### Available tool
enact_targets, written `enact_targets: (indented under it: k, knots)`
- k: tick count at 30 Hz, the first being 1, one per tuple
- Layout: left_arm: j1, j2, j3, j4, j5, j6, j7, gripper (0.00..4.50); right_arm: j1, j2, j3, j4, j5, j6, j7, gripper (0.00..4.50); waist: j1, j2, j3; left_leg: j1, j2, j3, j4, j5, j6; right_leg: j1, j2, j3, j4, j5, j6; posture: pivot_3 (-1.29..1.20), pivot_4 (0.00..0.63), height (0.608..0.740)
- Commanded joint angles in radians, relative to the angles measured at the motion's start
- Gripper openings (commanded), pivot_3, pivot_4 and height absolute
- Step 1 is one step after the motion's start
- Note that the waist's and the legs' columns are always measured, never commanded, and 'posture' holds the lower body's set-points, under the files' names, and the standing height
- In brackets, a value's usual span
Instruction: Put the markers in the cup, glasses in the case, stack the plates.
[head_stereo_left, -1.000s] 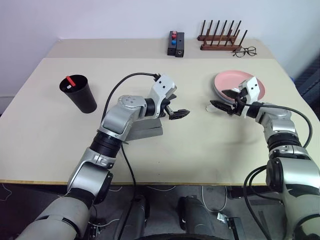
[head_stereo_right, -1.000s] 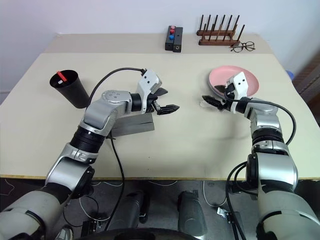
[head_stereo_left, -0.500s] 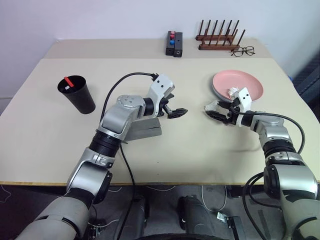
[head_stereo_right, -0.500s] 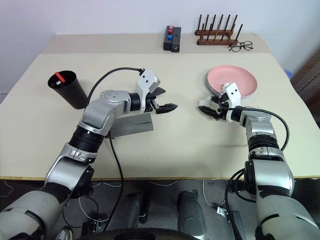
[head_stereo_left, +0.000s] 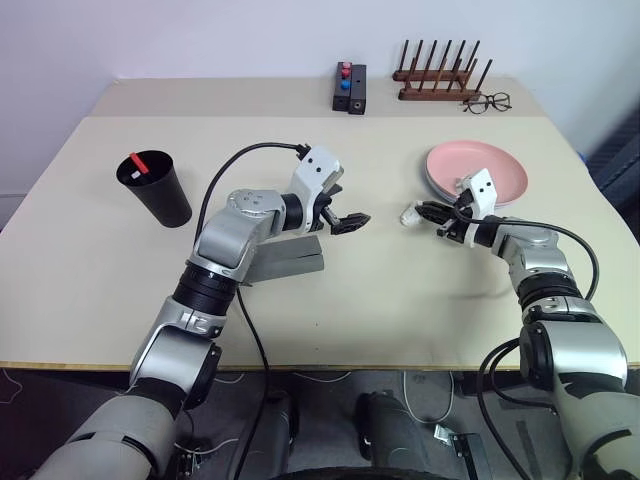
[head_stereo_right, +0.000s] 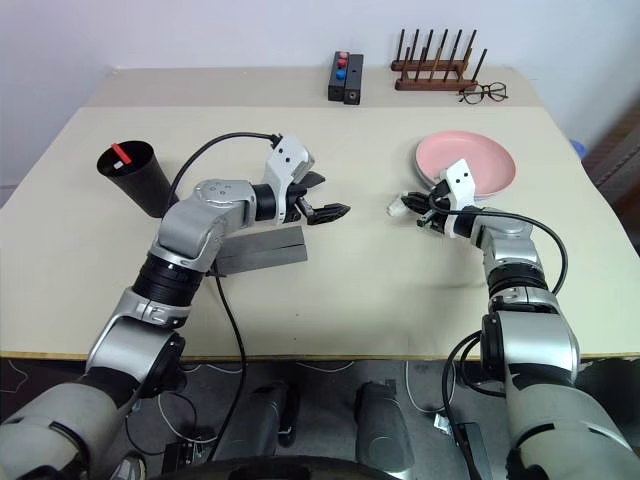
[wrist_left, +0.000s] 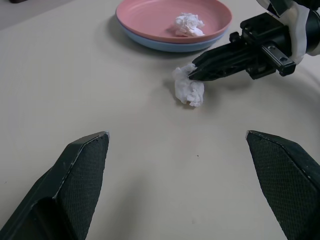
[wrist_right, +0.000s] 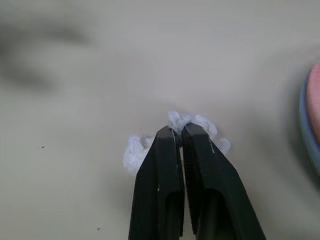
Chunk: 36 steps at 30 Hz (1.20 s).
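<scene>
The right gripper (wrist_right: 181, 131) pinches a small white crumpled paper ball (wrist_left: 188, 90) on the beige table (head_stereo_left: 400, 290), beside the pink plate stacked on the light blue plate (wrist_left: 150, 15). The soft paper could slip out. The left gripper (wrist_left: 182, 150) is spread wide.

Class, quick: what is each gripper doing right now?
Left gripper: open, holding nothing.
Right gripper: shut on the crumpled tissue.
</scene>
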Motion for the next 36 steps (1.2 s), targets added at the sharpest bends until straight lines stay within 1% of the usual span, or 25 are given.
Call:
enact_targets:
  k: [1, 9, 14, 15, 17, 19, 23, 26, 27, 29, 31, 35, 36]
  knots:
    - [-0.005, -0.006, 0.016, -0.024, -0.008, -0.011, 0.003, 4.50, -0.057, -0.028, -0.042, -0.035, 0.034, -0.028, -0.012, 0.14, 0.000, 0.000, 0.000, 0.000, 0.000, 0.000, 0.000, 0.000, 0.000, 0.000, 0.000, 0.000, 0.000, 0.000, 0.000, 0.00, 0.150, 0.740]
    - [-0.006, -0.016, 0.019, -0.014, -0.006, -0.021, 0.005, 4.50, -0.148, -0.056, -0.102, -0.009, 0.068, -0.052, -0.086, 0.14, 0.000, 0.000, 0.000, 0.000, 0.000, 0.000, 0.000, 0.000, 0.000, 0.000, 0.000, 0.000, 0.000, 0.000, 0.000, 0.00, 0.150, 0.740]
    - [-0.004, -0.016, 0.022, -0.017, -0.006, -0.020, 0.009, 4.50, -0.217, -0.078, -0.117, 0.062, 0.033, -0.112, -0.262, 0.14, 0.000, 0.000, 0.000, 0.000, 0.000, 0.000, 0.000, 0.000, 0.000, 0.000, 0.000, 0.000, 0.000, 0.000, 0.000, 0.00, 0.150, 0.740]
    - [-0.004, -0.016, 0.023, -0.017, -0.006, -0.020, 0.010, 4.50, -0.224, -0.081, -0.116, 0.074, 0.031, -0.117, -0.283, 0.14, 0.001, 0.000, 0.000, 0.000, 0.000, 0.000, -0.001, 0.000, 0.000, 0.000, 0.000, 0.000, 0.000, 0.000, 0.000, 0.00, 0.150, 0.740]
    - [-0.001, -0.013, 0.025, -0.023, -0.007, -0.017, 0.013, 4.50, -0.238, -0.094, -0.108, 0.109, 0.005, -0.138, -0.378, 0.14, 0.002, 0.000, 0.000, 0.000, 0.000, 0.000, 0.000, 0.000, 0.000, 0.000, 0.000, 0.000, 0.000, 0.000, 0.000, 0.00, 0.150, 0.740]
    - [0.004, -0.009, 0.026, -0.032, -0.008, -0.013, 0.014, 4.50, -0.249, -0.101, -0.110, 0.136, -0.008, -0.147, -0.443, 0.14, 0.002, 0.000, 0.000, 0.000, 0.000, 0.000, 0.000, 0.000, 0.000, 0.000, 0.000, 0.000, 0.000, 0.000, 0.000, 0.00, 0.150, 0.740]
    - [0.010, 0.000, 0.030, -0.046, -0.009, -0.003, 0.019, 4.50, -0.254, -0.110, -0.109, 0.168, -0.028, -0.154, -0.518, 0.14, -0.001, 0.000, 0.000, 0.000, 0.000, 0.001, -0.001, 0.000, 0.000, 0.000, 0.000, 0.000, 0.000, 0.000, 0.000, 0.00, 0.150, 0.740]
    - [0.013, 0.005, 0.032, -0.054, -0.009, 0.003, 0.023, 4.50, -0.253, -0.114, -0.105, 0.183, -0.044, -0.150, -0.548, 0.14, -0.002, 0.000, 0.000, 0.000, 0.000, 0.001, -0.001, 0.000, 0.000, 0.000, 0.000, 0.000, 0.000, 0.000, 0.000, 0.00, 0.150, 0.740]
    - [0.015, 0.006, 0.032, -0.057, -0.009, 0.006, 0.025, 4.50, -0.251, -0.116, -0.104, 0.188, -0.049, -0.142, -0.557, 0.37, -0.002, 0.000, 0.000, 0.000, 0.000, 0.001, -0.001, 0.000, 0.000, 0.000, 0.000, 0.000, 0.000, 0.000, 0.000, 0.00, 0.150, 0.740]
    - [0.018, 0.007, 0.032, -0.064, -0.010, 0.010, 0.029, 4.50, -0.246, -0.118, -0.109, 0.196, -0.049, -0.125, -0.561, 0.97, -0.002, 0.000, 0.000, 0.000, 0.000, 0.001, -0.001, 0.000, 0.000, 0.000, 0.000, 0.000, 0.000, 0.000, 0.000, 0.00, 0.150, 0.740]
    - [0.022, 0.009, 0.032, -0.071, -0.011, 0.015, 0.031, 4.50, -0.241, -0.118, -0.108, 0.198, -0.053, -0.123, -0.562, 1.91, -0.002, 0.000, 0.000, 0.000, 0.000, 0.001, -0.001, 0.000, 0.000, 0.000, 0.000, 0.000, 0.000, 0.000, 0.000, 0.00, 0.150, 0.740]
    - [0.028, 0.008, 0.032, -0.082, -0.012, 0.024, 0.037, 4.50, -0.230, -0.118, -0.113, 0.196, -0.049, -0.133, -0.573, 3.97, -0.002, 0.000, 0.000, 0.000, 0.000, 0.001, -0.001, 0.000, 0.000, 0.000, 0.000, 0.000, 0.000, 0.000, 0.000, 0.00, 0.150, 0.740]
    - [0.029, 0.007, 0.032, -0.082, -0.012, 0.024, 0.038, 4.50, -0.229, -0.120, -0.115, 0.194, -0.049, -0.137, -0.574, 3.97, -0.002, 0.000, 0.000, 0.000, 0.000, 0.001, -0.001, 0.000, 0.000, 0.000, 0.000, 0.000, 0.000, 0.000, 0.000, 0.00, 0.150, 0.740]
